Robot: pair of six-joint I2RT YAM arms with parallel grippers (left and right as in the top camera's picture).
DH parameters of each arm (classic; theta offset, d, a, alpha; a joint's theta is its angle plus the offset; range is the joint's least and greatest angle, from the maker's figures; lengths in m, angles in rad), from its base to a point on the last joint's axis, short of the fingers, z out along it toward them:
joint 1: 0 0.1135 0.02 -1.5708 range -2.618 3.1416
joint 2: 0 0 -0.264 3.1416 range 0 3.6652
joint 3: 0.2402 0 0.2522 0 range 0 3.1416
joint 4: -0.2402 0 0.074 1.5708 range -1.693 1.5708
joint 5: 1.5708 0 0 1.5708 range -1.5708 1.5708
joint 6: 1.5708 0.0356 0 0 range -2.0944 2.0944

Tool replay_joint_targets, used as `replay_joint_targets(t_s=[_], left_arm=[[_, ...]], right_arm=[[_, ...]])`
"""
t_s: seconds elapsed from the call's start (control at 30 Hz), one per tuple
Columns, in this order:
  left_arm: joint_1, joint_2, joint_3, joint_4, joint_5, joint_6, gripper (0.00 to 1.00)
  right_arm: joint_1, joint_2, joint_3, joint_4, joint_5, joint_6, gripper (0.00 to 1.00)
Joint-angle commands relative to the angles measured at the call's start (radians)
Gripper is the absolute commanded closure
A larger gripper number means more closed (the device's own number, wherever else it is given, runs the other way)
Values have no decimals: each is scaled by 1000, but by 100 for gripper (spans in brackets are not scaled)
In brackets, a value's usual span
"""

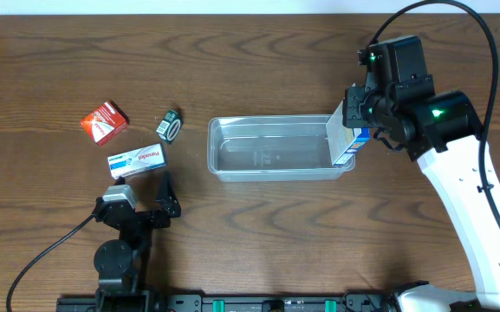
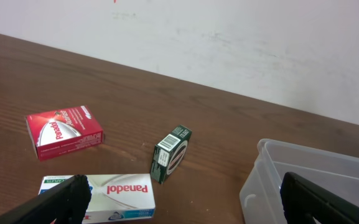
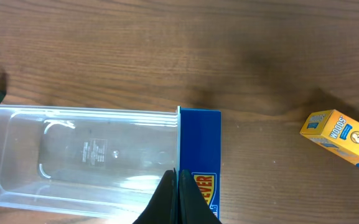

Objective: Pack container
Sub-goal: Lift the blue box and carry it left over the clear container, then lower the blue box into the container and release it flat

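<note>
Container, a clear tub, lies mid-counter. Nearest the bases, the left arm sits low, its gripper spread wide and empty, facing a white box reading "Panadol". Beyond it are a red Panadol box and a small green box. The right arm reaches over the tub's right end, its gripper pinched shut at the edge of a tilted blue box lettered "EVER"; whether it grips the box is unclear. A yellow "WOODS" box lies beyond.
</note>
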Motion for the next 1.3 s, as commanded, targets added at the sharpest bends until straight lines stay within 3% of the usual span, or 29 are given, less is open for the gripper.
replay_joint_targets(t_s=[0.0, 0.67, 0.8, 0.93, 1.27], left_arm=[[-4, 0, -16, -35, 11, 13, 2], [-4, 0, -16, -35, 11, 13, 2], [-4, 0, -16, -35, 11, 13, 2], [-4, 0, -16, -35, 11, 13, 2], [-4, 0, -16, -35, 11, 13, 2]], right_arm=[[8, 20, 25, 0, 11, 17, 99], [14, 111, 25, 8, 3, 17, 99], [14, 125, 25, 7, 3, 16, 82], [14, 126, 25, 11, 4, 16, 74], [13, 105, 28, 14, 3, 13, 73]])
